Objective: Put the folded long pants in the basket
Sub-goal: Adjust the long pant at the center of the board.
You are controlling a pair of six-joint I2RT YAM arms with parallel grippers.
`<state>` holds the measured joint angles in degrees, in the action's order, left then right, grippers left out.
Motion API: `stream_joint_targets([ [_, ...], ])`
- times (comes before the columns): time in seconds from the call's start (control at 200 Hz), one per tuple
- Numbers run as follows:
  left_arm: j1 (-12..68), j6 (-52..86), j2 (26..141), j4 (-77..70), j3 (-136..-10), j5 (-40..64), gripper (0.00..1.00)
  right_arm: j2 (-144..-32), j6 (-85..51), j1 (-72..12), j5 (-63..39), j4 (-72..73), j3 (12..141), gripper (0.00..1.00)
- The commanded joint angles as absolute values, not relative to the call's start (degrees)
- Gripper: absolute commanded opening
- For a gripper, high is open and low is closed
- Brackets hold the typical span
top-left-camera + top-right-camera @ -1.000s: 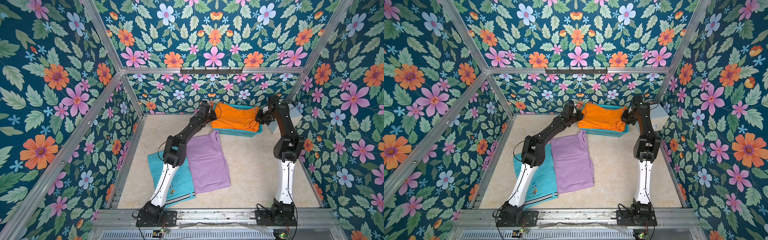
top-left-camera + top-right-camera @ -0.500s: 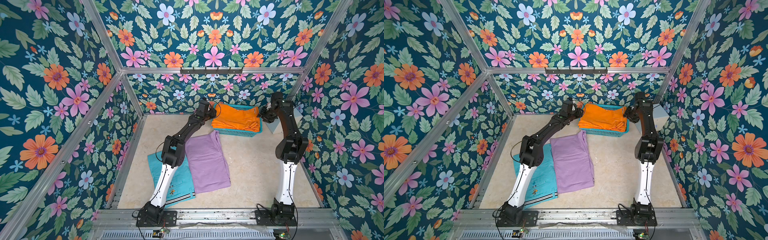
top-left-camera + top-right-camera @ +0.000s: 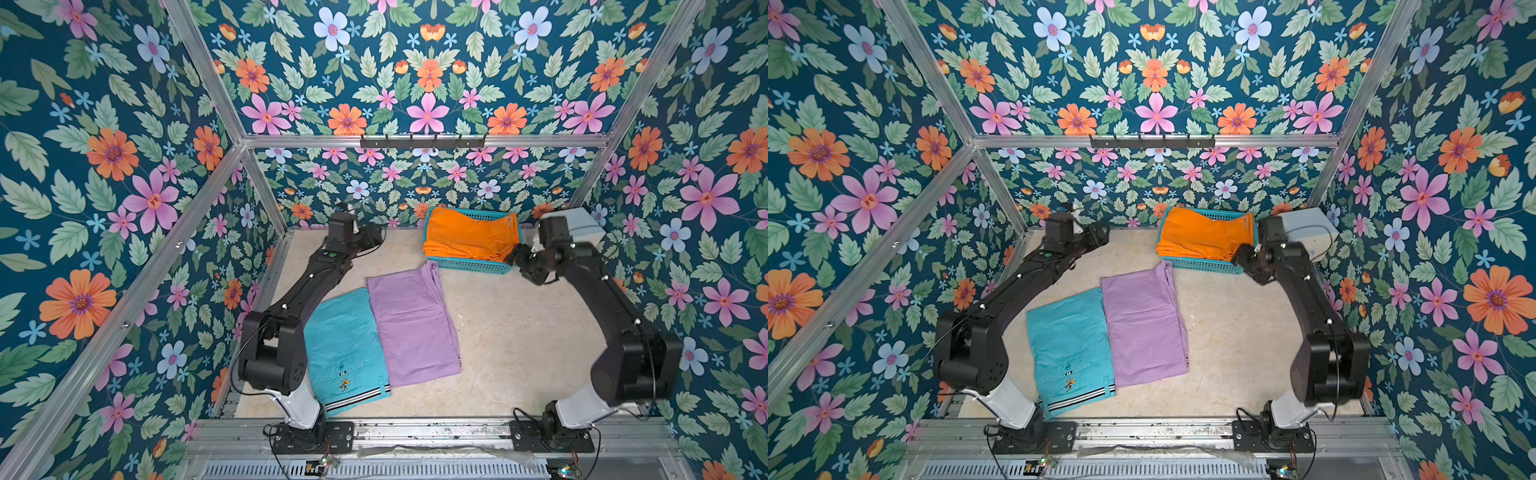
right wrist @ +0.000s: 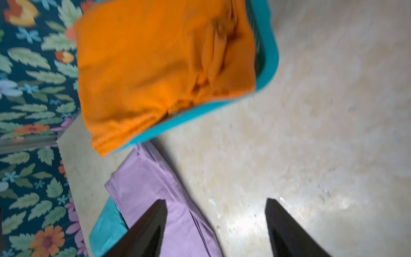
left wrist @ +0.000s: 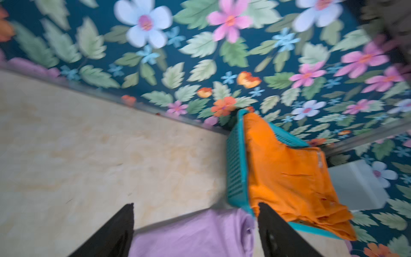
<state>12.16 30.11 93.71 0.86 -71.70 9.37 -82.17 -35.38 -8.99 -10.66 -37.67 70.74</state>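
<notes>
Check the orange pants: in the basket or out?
In, but not fully settled: the orange pants sit atop the basket, one corner hanging over its rim near the lilac pants.

Three folded pants: orange (image 3: 469, 237), lilac (image 3: 411, 320), turquoise (image 3: 345, 345). One basket (image 3: 465, 267). One grey box (image 3: 582, 226).

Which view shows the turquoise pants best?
Both top views: the turquoise pants lie sharp and almost whole, with emblem and striped waistband. The right wrist view catches only a blurred corner; the left wrist view shows none.
</notes>
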Motion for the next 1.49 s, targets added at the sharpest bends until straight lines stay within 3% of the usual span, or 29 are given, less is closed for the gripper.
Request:
stream_joint_targets([
  [0.0,9.88,29.52,86.93,0.68,-62.50,13.33,0.86,-72.14,-49.74,-18.05,-8.44,-20.32,55.58,0.75],
  [0.025,9.80,29.30,84.38,-0.49,-59.48,12.23,0.87,-70.15,-51.94,-21.30,-6.33,-18.88,51.97,0.80],
  [0.105,9.76,28.92,77.13,-1.81,-52.54,7.76,0.99,-66.39,-57.77,-30.09,-6.29,-15.04,44.14,0.81],
  [0.25,9.14,28.37,72.89,2.53,-50.05,6.15,0.99,-65.42,-70.41,-44.68,-3.36,-6.67,34.19,0.79],
  [0.395,9.14,28.84,74.50,8.03,-52.64,10.74,0.99,-69.83,-76.12,-58.62,4.97,-5.98,34.31,0.79],
  [0.735,9.14,28.48,67.82,8.30,-48.12,17.38,0.98,-81.07,-81.14,-67.52,3.22,-1.94,36.66,0.78],
  [0.83,9.23,28.65,67.33,8.18,-47.13,18.73,0.97,-84.36,-81.21,-67.73,2.81,-3.39,38.60,0.77],
  [0.96,9.23,28.87,67.31,7.89,-46.17,19.87,0.96,-85.99,-83.28,-66.94,5.38,-3.04,37.86,0.63],
  [1.135,9.45,29.93,68.15,7.38,-45.31,21.57,0.93,-86.11,-82.37,-62.33,4.14,-2.76,35.50,0.51],
  [1.3,10.69,30.51,68.68,6.65,-44.21,22.47,0.92,-80.51,-80.22,-53.31,1.89,-1.02,29.68,0.22],
  [1.49,14.92,31.00,70.42,5.42,-44.00,24.43,0.91,-69.58,-70.22,-35.95,-3.22,-9.85,27.85,0.07],
])
